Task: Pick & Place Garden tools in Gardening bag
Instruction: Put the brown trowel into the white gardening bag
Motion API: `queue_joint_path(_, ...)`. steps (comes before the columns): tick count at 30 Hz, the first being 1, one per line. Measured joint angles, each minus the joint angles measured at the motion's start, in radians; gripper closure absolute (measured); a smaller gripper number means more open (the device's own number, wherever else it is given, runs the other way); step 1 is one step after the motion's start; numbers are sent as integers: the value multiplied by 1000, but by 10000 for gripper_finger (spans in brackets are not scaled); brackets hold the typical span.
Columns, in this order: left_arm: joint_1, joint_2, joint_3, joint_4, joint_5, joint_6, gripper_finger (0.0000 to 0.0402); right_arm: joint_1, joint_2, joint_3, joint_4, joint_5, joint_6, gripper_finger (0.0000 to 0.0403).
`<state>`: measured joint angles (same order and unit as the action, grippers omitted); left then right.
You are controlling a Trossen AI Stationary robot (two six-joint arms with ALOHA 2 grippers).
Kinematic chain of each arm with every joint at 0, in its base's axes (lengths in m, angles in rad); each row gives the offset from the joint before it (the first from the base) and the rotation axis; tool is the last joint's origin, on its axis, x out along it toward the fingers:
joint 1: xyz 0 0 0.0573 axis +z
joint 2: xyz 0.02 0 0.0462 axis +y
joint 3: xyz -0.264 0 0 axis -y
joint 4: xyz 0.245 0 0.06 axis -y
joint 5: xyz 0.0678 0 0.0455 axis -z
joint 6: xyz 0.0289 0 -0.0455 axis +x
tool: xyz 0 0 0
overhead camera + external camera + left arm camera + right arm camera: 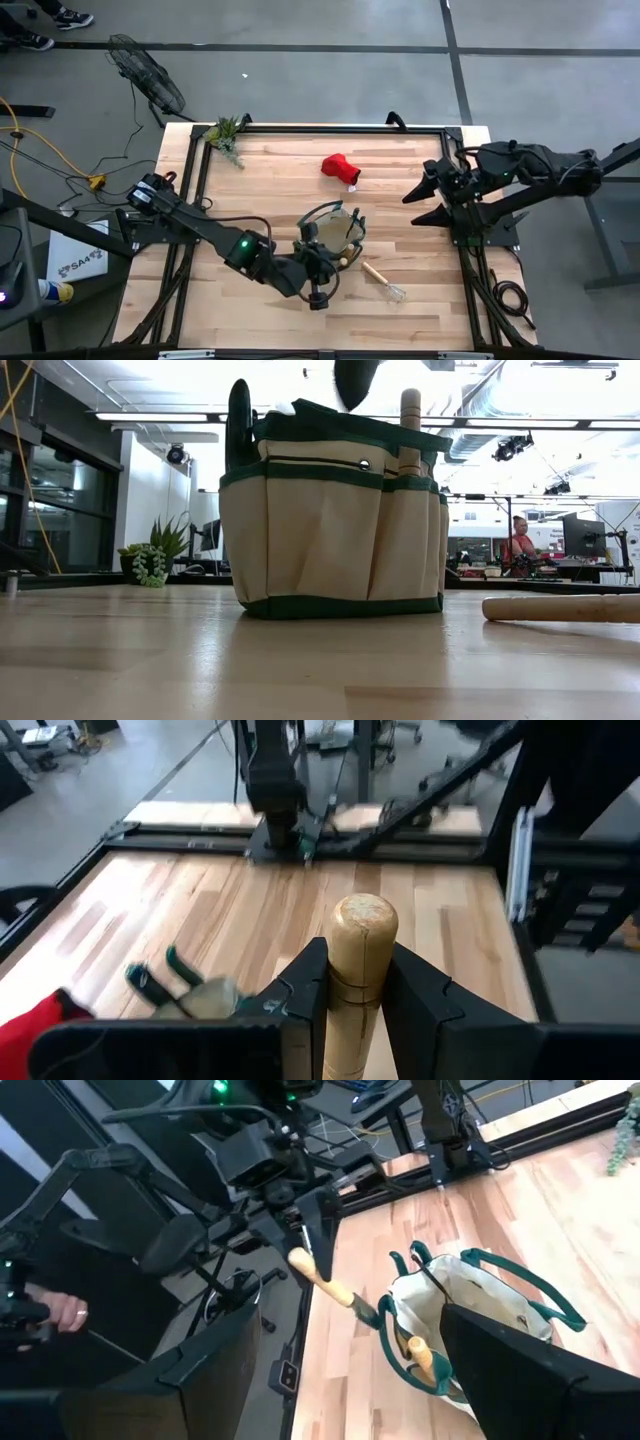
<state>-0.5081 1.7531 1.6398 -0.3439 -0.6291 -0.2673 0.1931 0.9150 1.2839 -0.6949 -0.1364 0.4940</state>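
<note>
Plant sprig [226, 135] at the worktop [270, 180] far-left corner. Left gripper [318, 268] just beside the gardening bag [335, 232], fingers [300, 995] pinching the wooden handle of a trowel [330, 1288], which is tilted with its blade end at the bag rim. Another wooden handle [410, 422] stands upright in the bag. Red glove [340, 170] beyond the bag. Wire rake [383, 281] lies right of the bag. Right gripper [428, 200] near the right edge, fingers spread, holding nothing.
</note>
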Motion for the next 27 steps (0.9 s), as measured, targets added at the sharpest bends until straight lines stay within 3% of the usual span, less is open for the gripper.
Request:
queue_joint_path(4,2,0,0,-62,-7,-32,338,19,0,0,1,7,-1,101)
queue_joint_path(12,12,51,3,-35,20,-51,338,24,0,0,2,7,-1,101)
queue_joint_path(27,18,105,0,-113,-32,-47,338,24,0,0,2,7,-1,101)
